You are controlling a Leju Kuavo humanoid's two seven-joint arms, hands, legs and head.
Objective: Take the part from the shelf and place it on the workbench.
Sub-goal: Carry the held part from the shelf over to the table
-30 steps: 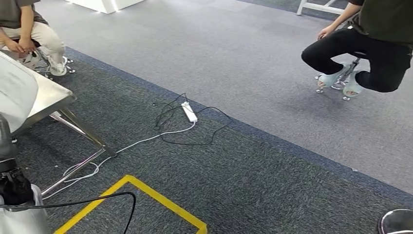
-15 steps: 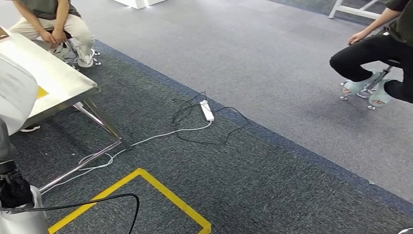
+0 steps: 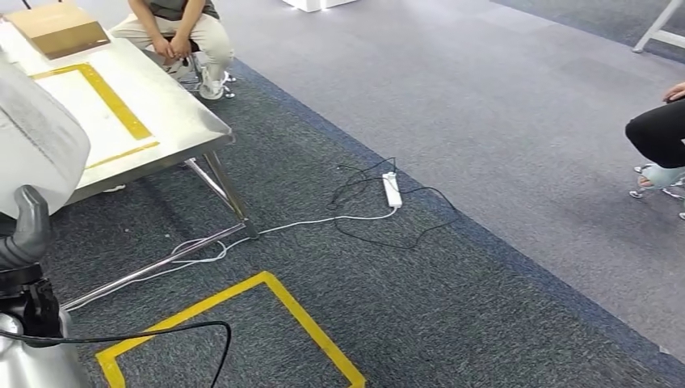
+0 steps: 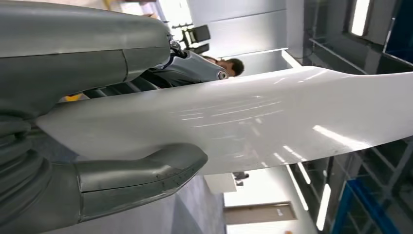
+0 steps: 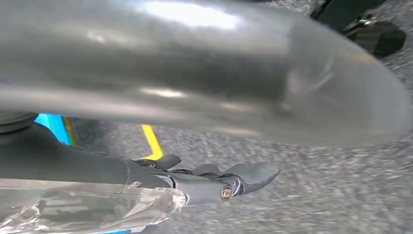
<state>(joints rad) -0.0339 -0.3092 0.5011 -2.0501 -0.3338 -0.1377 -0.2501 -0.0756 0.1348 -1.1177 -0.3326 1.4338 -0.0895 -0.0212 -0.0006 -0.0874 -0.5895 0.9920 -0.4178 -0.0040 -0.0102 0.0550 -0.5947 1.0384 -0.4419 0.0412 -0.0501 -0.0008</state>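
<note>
The part (image 3: 32,145) is a large white curved panel at the left edge of the head view, held up above the floor by my left hand (image 3: 26,234). In the left wrist view the part (image 4: 272,122) lies clamped between the thick thumb (image 4: 141,175) and the fingers (image 4: 190,68) of the left hand (image 4: 87,68). The steel workbench (image 3: 174,121) stands ahead to the left, with a yellow tape rectangle (image 3: 113,101) marked on its top. My right hand (image 5: 195,97) hangs over the carpet, its fingers (image 5: 243,178) stretched out and holding nothing.
A cardboard box (image 3: 58,27) sits at the bench's far end. A person (image 3: 182,32) sits behind the bench and another person (image 3: 658,133) at the right edge. A white power strip (image 3: 392,188) with cables and yellow floor tape (image 3: 299,311) lie on the carpet.
The camera has turned left: the whole scene slid right and the workbench, its tape rectangle and the box came into view. The left hand still holds the part.
</note>
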